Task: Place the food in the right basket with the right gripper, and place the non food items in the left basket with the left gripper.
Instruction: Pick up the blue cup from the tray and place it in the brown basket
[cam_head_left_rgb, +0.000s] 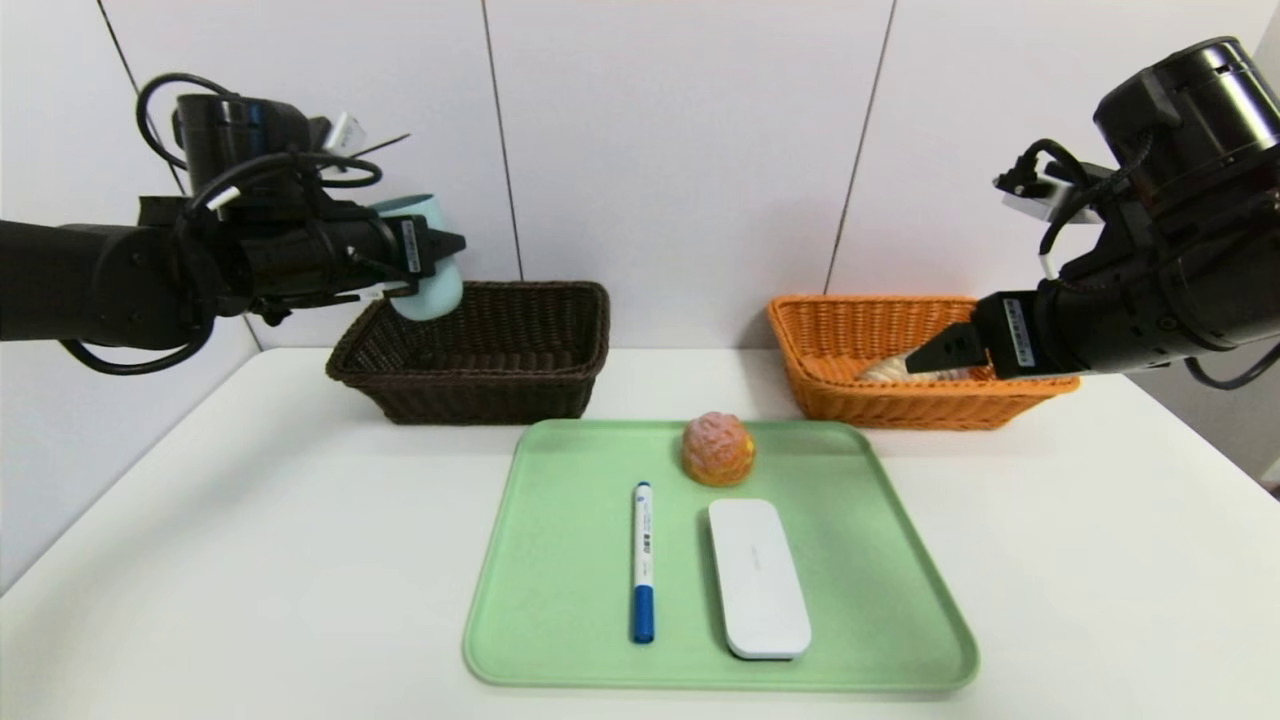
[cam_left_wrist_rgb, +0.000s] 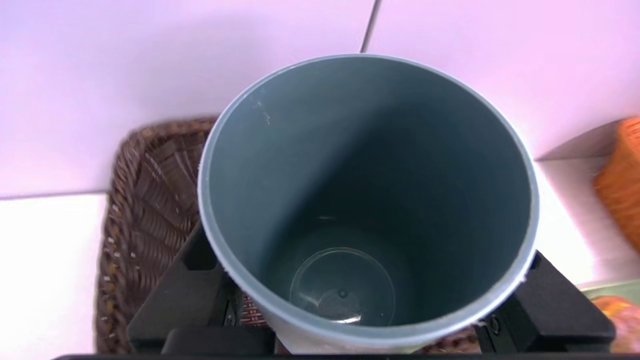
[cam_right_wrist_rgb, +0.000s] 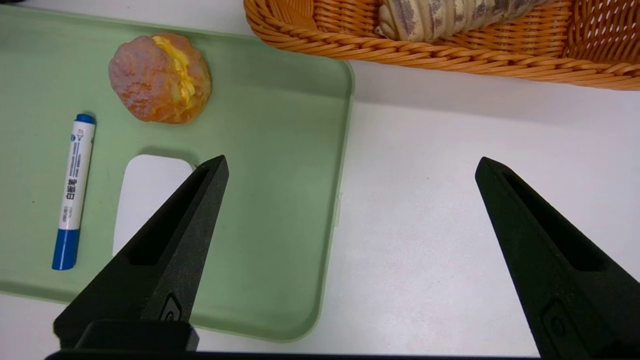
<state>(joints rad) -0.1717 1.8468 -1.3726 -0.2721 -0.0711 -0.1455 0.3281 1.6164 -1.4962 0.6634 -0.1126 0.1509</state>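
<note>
At ten o'clock, the left gripper (cam_head_left_rgb: 448, 262) grips the cup (cam_head_left_rgb: 432, 290) above the dark basket's (cam_head_left_rgb: 468, 378) left end. Bare table (cam_head_left_rgb: 260, 520) spans eight o'clock. On the tray (cam_head_left_rgb: 560, 560), the pen (cam_head_left_rgb: 643, 560) and white case (cam_head_left_rgb: 760, 580) lie below the bun (cam_head_left_rgb: 718, 449), open tray between case and right edge. At two o'clock, the right gripper (cam_head_left_rgb: 950, 350) hangs wide and empty; its wrist view shows the loaf's (cam_right_wrist_rgb: 430, 17) ridges inside the orange basket (cam_right_wrist_rgb: 450, 55).
</note>
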